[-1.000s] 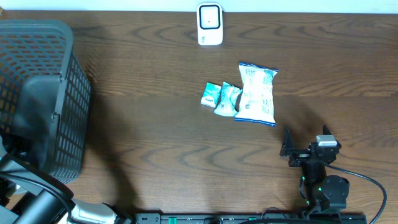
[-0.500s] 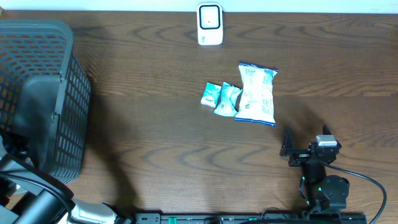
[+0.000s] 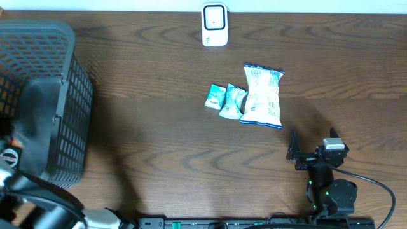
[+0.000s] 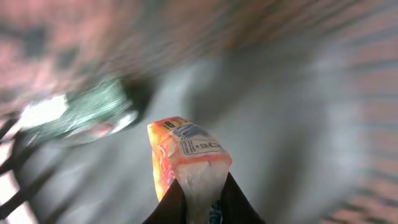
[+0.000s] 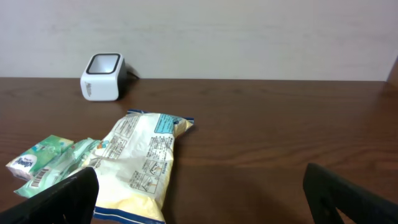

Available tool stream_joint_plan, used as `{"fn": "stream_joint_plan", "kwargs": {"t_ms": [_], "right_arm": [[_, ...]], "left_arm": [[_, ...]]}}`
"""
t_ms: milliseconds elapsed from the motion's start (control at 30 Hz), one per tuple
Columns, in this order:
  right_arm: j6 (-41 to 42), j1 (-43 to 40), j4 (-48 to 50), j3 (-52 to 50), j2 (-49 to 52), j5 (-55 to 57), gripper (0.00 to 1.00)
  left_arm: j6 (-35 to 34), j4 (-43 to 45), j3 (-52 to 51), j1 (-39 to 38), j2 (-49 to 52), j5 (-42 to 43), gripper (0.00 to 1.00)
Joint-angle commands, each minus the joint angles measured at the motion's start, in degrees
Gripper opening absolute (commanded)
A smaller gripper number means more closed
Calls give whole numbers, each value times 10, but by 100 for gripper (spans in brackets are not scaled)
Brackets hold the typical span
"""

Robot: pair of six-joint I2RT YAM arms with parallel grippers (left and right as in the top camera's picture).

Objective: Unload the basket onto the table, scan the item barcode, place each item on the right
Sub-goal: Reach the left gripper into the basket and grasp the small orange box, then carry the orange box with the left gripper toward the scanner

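Far left of the scanner (image 3: 215, 24), a dark, rigid mesh basket (image 3: 73, 108) is standing on the wood-grain surface (image 3: 159, 146). On that same far-left side, the left tool (image 4: 202, 193) is pinching its black fingers onto the flat crimped end of a glossy orange packet (image 4: 186, 146) bearing a white printed label. The wrist view is blurring heavily, with a crinkly green wrapper (image 4: 81, 112) lying beyond the packet over grey. The scanner itself is showing as a boxy white unit with a rounded window. Just below it, a pair of small teal pouches (image 3: 224, 100) is lying against a puffy white-and-blue bag (image 3: 262, 95). Further below and right of the scanner, the right tool (image 3: 313, 145) is holding its fingers wide apart, gripping nothing.
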Motion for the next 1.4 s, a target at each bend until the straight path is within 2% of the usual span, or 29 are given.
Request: {"fn": "stream_joint_plan", "kwargs": {"t_ms": [0, 200, 333, 533, 667, 767, 967, 1133, 1200, 1367], "right_arm": [[-4, -7, -1, -2, -2, 1, 99], [-4, -7, -1, -2, -2, 1, 99], [-4, -7, -1, -2, -2, 1, 99], [-4, -7, -1, -2, -2, 1, 99], [-4, -7, -1, -2, -2, 1, 99], [-4, -7, -1, -2, -2, 1, 99], [-4, -7, -1, -2, -2, 1, 99], [-4, -7, -1, -2, -2, 1, 99], [-4, -7, -1, -2, -2, 1, 99], [-4, -7, -1, -2, -2, 1, 99]], "left_arm": [[-1, 39, 25, -6, -70, 163, 7], [-24, 102, 25, -67, -126, 263, 8], [-23, 132, 25, -134, -164, 264, 7], [30, 189, 25, -203, -222, 261, 7], [25, 192, 25, -256, -252, 263, 7], [25, 189, 25, -325, -259, 263, 7], [31, 187, 23, -493, -242, 262, 7], [103, 182, 16, -610, -193, 262, 7], [126, 178, 15, -641, -163, 261, 7], [129, 202, 15, -697, -72, 260, 8]]}}
